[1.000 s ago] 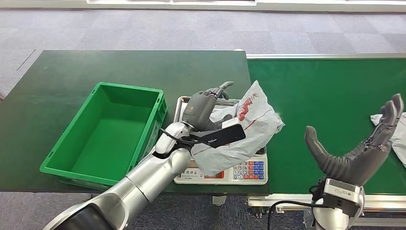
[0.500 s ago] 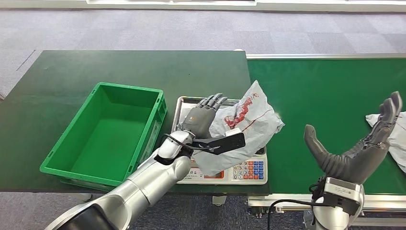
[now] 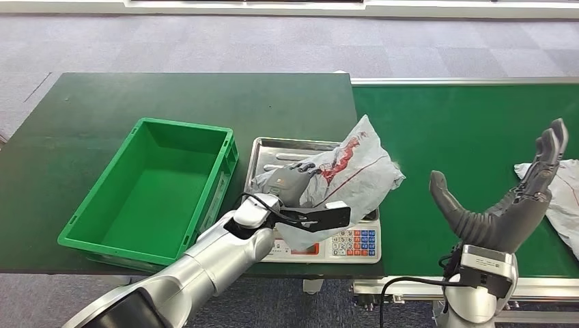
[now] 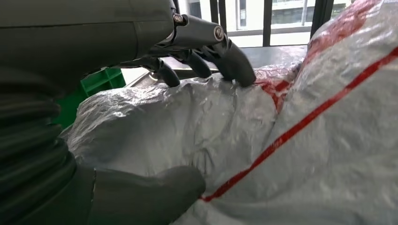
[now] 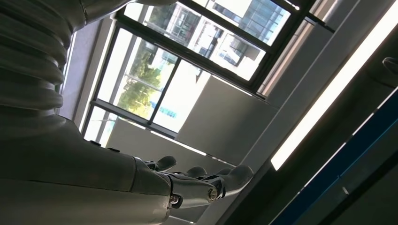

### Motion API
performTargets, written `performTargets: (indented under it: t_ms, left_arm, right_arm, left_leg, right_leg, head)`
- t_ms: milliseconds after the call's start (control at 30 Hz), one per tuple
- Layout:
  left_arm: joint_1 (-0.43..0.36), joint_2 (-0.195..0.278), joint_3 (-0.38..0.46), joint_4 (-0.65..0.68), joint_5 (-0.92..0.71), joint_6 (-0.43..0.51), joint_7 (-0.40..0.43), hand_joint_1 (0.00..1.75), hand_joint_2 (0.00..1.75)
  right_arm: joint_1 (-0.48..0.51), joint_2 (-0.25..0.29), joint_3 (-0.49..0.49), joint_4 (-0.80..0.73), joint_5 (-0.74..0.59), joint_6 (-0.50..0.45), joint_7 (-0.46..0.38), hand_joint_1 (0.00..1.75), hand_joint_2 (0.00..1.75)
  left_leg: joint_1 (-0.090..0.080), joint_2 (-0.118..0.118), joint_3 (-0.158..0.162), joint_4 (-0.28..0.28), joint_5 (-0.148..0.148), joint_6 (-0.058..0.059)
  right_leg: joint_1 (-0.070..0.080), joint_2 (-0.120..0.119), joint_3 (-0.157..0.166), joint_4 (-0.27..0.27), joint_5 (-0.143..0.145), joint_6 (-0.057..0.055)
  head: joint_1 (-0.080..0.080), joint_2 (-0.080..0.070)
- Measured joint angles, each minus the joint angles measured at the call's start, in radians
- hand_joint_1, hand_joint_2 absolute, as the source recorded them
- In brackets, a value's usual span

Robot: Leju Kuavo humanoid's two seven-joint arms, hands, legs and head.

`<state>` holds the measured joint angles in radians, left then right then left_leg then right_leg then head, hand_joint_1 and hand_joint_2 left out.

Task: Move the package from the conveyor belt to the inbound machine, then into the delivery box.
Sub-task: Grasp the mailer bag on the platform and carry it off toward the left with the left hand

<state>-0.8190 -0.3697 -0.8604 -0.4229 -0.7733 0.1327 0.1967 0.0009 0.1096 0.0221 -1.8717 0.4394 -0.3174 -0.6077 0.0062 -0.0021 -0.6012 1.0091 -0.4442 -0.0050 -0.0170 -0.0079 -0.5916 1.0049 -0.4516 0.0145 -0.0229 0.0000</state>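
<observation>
A crumpled grey plastic package (image 3: 362, 171) with red print lies on the steel tray (image 3: 273, 147) of the weighing scale between table and belt. My left hand (image 3: 290, 183) reaches in from the box side and grips the package's near left part. In the left wrist view, the fingers (image 4: 220, 47) press into the top of the bag (image 4: 281, 140) and the thumb (image 4: 145, 192) closes under it. Over the belt's near edge, my right hand (image 3: 505, 205) is raised palm up, its fingers spread and holding nothing; the right wrist view shows it (image 5: 141, 178) against windows.
An empty green delivery box (image 3: 157, 188) stands on the dark green table, left of the scale. The scale's keypad (image 3: 355, 242) faces the front edge. A second grey package (image 3: 563, 195) lies on the green conveyor belt (image 3: 450, 130) at the far right.
My left hand has come down from above the tray's far side onto the package and closed on it, bunching the bag. The right hand has stayed raised and spread.
</observation>
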Motion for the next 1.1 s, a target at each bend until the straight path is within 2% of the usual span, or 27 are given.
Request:
performTargets:
  t_ms: [633, 767, 867, 933, 1000, 1100]
  left_arm:
    - [-0.015, 0.0, -0.014, 0.032, 0.016, -0.028, -0.001, 1.75, 1.75]
    - [-0.015, 0.0, -0.005, 0.037, 0.033, 0.015, -0.036, 1.75, 1.75]
    - [-0.007, 0.004, 0.036, 0.027, 0.068, 0.134, -0.123, 1.75, 1.75]
    - [-0.001, 0.011, 0.092, -0.008, 0.084, 0.207, -0.189, 1.75, 1.75]
    - [0.007, 0.025, 0.166, -0.082, 0.079, 0.241, -0.231, 1.75, 1.75]
    - [0.032, 0.067, 0.29, -0.255, 0.061, 0.248, -0.245, 1.75, 1.75]
  right_arm:
    - [-0.001, 0.004, 0.0, 0.001, 0.002, -0.002, -0.005, 0.0, 1.75]
    - [0.0, 0.004, 0.0, 0.002, 0.003, -0.009, -0.008, 0.0, 1.75]
    - [0.005, 0.004, 0.0, 0.002, 0.009, -0.023, -0.009, 0.0, 1.75]
    - [0.015, 0.004, 0.0, 0.001, 0.012, -0.035, -0.009, 0.0, 1.75]
    - [0.027, 0.004, -0.001, -0.001, 0.012, -0.045, -0.009, 0.0, 1.75]
    - [0.05, 0.004, -0.009, -0.01, 0.011, -0.056, -0.006, 0.0, 1.75]
  left_leg:
    - [0.0, 0.0, 0.002, 0.0, 0.0, 0.0]
    - [0.0, 0.0, 0.002, 0.0, 0.0, 0.0]
    - [0.0, 0.0, 0.001, 0.0, 0.0, 0.0]
    - [0.0, 0.0, 0.001, 0.0, 0.0, -0.001]
    - [0.0, 0.0, 0.001, 0.0, 0.001, -0.001]
    - [0.0, 0.002, 0.0, -0.001, 0.0, -0.001]
  right_leg:
    - [0.001, 0.0, 0.001, 0.0, 0.0, 0.0]
    - [0.001, 0.0, 0.001, 0.0, 0.0, 0.0]
    - [0.0, 0.0, 0.001, 0.0, 0.0, 0.0]
    - [0.0, 0.0, 0.0, 0.0, 0.0, 0.0]
    - [0.0, 0.0, 0.0, 0.0, 0.0, 0.0]
    - [0.0, 0.003, -0.001, 0.0, 0.0, 0.0]
  head:
    - [0.0, 0.0]
    - [0.0, 0.0]
    - [0.0, 0.0]
    - [0.0, 0.0]
    - [0.0, 0.0]
    - [0.0, 0.0]
